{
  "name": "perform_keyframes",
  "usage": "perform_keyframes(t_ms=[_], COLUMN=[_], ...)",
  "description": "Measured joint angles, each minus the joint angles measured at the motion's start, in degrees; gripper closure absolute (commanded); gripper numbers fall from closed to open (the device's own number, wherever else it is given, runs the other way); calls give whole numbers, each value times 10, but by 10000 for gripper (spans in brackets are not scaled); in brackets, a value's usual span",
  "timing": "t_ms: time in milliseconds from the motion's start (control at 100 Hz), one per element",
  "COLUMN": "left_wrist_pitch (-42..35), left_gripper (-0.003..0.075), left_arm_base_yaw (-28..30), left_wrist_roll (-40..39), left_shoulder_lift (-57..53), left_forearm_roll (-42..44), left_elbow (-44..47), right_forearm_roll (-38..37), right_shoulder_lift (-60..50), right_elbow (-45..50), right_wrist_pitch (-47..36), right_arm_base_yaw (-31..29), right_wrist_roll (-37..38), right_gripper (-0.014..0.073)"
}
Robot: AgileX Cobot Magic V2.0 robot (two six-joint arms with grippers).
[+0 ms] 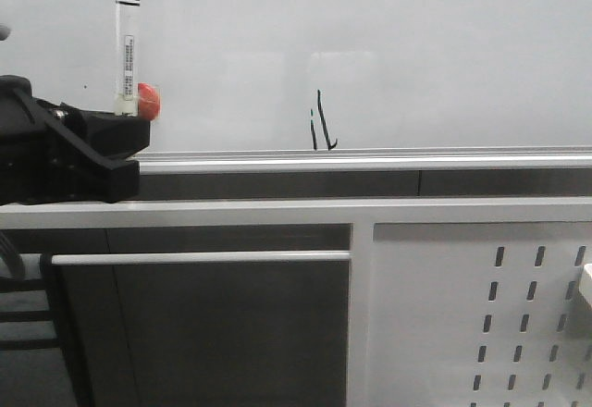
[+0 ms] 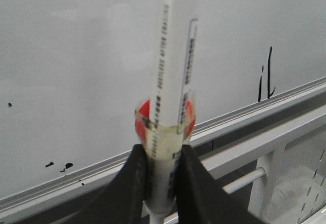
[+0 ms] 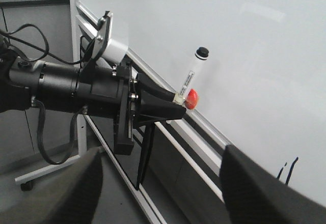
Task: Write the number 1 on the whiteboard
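Left end effector grips an upright marker; the 1 on the whiteboard lies well to its right. Right end effector's fingers spread apart.

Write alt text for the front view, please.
The left gripper holds a white marker upright before the whiteboard, well left of the number 1 drawn in black just above the board's silver rail.

Dim, even light; faint glare patch on the whiteboard; soft, grainy focus.
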Motion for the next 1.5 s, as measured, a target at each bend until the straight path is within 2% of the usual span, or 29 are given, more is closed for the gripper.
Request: perform_keyframes(t_ms=[320, 850, 1500], left_wrist_pitch=[0, 0, 0], left_gripper=[742, 742, 742], left_arm_base_yaw=[-4, -4, -4], left_wrist_roll=[4, 22, 7], left_shoulder_lift=[27, 30, 31], left_forearm_roll=[-48, -56, -124], left_elbow=[0, -34, -66], right_forearm_roll=[1, 8, 13], right_shoulder_lift=[0, 0, 0], right_elbow=[0, 0, 0], right_wrist_pitch=[0, 0, -1], right_arm_base_yaw=[0, 0, 0], right_wrist_roll=[0, 0, 0], right_gripper=[148, 148, 148])
